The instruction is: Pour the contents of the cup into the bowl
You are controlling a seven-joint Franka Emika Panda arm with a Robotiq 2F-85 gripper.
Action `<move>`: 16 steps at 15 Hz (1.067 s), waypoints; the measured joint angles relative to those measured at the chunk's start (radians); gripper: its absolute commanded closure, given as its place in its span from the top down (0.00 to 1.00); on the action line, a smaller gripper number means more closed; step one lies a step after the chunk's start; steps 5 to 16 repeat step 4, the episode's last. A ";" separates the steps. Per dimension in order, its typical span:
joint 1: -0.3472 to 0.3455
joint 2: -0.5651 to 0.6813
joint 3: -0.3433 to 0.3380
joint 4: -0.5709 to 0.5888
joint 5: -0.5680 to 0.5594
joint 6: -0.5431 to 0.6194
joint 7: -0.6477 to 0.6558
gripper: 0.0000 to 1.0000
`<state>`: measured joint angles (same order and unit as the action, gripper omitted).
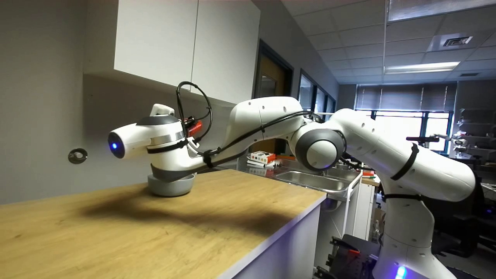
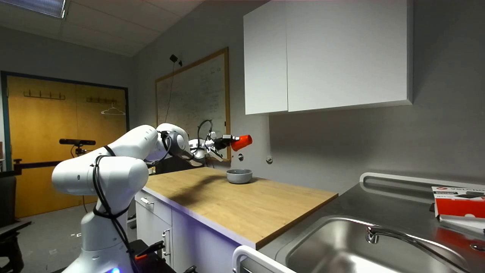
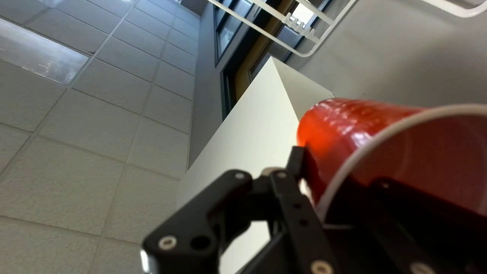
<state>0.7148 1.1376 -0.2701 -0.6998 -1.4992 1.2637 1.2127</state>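
We have the cup gripped in the hand, tipped onto its side and higher than the bowl, which sits close to the worktop's edge along the wall, well apart from the corner by the sink. To pour well, we should bring the mouth low over the bowl's middle, turn it slowly and pause until it drains; we cannot tell what is inside.

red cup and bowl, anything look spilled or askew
Nothing looks wrong: the red cup is tipped onto its side in the fingers, which fits pouring. In both exterior views the bowl sits upright and no spill shows around it. What the bowl holds is hidden.
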 measured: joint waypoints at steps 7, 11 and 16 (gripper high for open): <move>0.000 0.000 0.000 0.000 -0.017 0.000 0.000 0.04; 0.000 0.000 0.000 0.000 -0.017 0.000 0.000 0.04; 0.000 0.000 0.000 0.000 -0.017 0.000 0.000 0.04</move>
